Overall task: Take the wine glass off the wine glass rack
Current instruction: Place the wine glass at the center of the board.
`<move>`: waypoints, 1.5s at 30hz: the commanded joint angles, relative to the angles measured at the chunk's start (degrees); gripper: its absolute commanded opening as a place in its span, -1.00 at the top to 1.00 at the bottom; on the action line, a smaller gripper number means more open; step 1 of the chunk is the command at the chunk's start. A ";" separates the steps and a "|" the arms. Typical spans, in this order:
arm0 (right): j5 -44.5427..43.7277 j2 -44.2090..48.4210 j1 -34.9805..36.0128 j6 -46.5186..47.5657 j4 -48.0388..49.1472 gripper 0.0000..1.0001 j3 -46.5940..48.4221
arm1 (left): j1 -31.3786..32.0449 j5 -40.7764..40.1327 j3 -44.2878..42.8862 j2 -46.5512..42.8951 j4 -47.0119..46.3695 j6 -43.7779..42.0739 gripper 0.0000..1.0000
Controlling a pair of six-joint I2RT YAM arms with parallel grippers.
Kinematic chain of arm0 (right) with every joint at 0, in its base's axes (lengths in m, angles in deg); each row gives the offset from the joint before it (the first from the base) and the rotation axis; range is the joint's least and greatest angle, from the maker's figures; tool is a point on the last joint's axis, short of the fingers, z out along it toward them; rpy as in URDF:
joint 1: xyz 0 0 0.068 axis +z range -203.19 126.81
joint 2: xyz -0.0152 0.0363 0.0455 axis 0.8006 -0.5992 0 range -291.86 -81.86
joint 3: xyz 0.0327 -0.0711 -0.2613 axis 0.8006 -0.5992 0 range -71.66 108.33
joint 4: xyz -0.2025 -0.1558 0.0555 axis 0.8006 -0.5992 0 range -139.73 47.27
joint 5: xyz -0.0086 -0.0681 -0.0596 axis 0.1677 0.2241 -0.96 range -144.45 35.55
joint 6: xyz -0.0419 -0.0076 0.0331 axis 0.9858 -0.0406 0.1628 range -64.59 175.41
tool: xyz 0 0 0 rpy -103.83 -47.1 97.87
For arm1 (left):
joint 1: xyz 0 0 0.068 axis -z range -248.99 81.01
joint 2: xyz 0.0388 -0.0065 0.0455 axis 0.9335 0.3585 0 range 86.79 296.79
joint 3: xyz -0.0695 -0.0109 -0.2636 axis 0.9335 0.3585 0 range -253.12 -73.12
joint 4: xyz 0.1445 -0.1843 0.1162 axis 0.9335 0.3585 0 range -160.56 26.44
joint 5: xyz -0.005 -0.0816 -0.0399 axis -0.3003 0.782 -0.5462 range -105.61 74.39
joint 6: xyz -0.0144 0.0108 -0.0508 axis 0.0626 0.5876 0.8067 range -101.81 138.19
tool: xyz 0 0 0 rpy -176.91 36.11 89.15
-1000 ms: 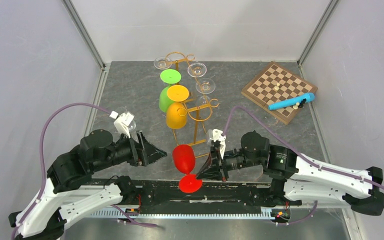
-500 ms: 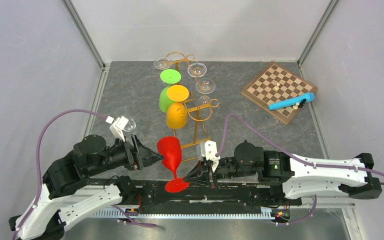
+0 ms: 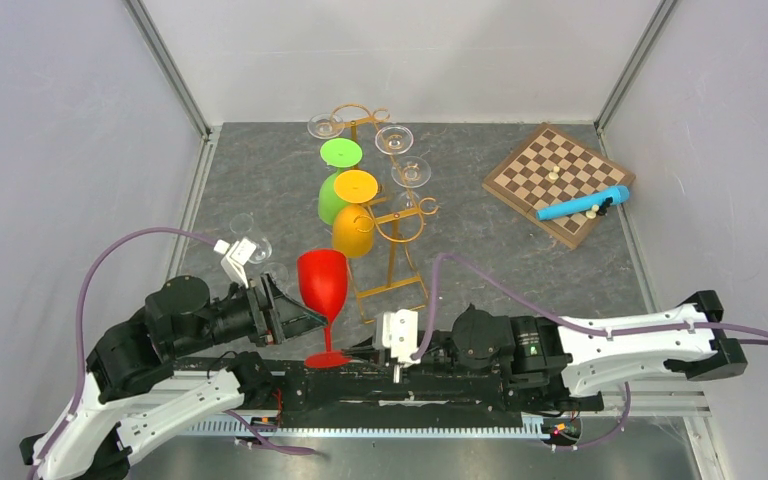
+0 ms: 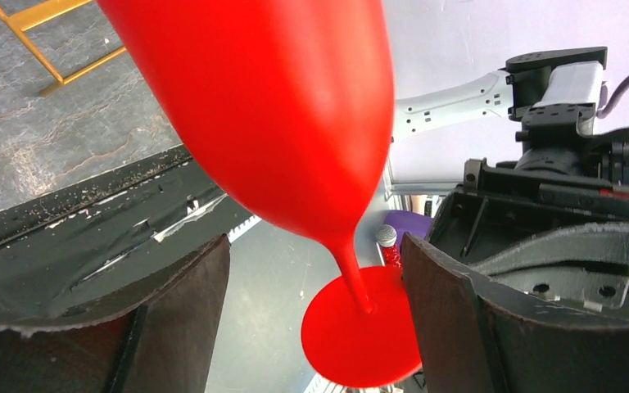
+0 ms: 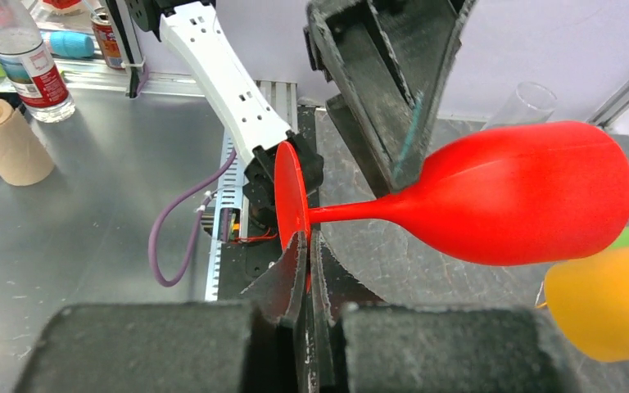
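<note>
One red wine glass point(image 3: 322, 283) is off the wine glass rack point(image 3: 392, 238), at its 7 o'clock, held on its side. The right gripper point(image 5: 305, 246) has its jaws clamped on the foot's rim. The left gripper point(image 4: 315, 274) has its jaws apart, one each side of the stem. On the rack hang one green glass point(image 3: 328, 200), one orange glass point(image 3: 352, 232) and three clear glasses point(image 3: 394, 139). At the rack's 2 o'clock on the table point(image 3: 260, 175) lies one chessboard point(image 3: 535, 175) bearing one blue cylinder point(image 3: 580, 205). Beyond the table, one bottle point(image 5: 29, 65) carries a red label, its writing too small to read.
</note>
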 commanded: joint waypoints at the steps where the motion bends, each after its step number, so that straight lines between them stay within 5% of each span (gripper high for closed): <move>1: -7.85 -2.11 3.35 7.40 5.24 1.00 4.06 | 0.24 1.61 0.50 -0.51 -3.02 2.72 -0.64; 17: -17.90 -7.85 8.36 17.56 9.57 1.00 6.29 | 0.24 4.39 2.26 -1.32 -5.59 3.15 -0.25; 25: -20.69 -10.02 8.45 17.58 8.32 1.00 8.72 | 0.24 7.17 3.24 -1.50 -8.01 2.90 0.13; 32: -21.11 -10.07 8.54 17.66 8.46 1.00 8.93 | 0.26 8.21 3.75 -1.47 -9.20 2.54 0.95; 37: -21.07 -9.10 8.63 17.58 8.53 1.00 8.03 | 0.24 8.27 3.75 -1.26 -9.19 1.99 0.95; 45: -20.41 -5.71 8.63 13.86 7.12 0.37 6.56 | 0.24 8.54 3.84 -1.70 -8.76 0.38 0.95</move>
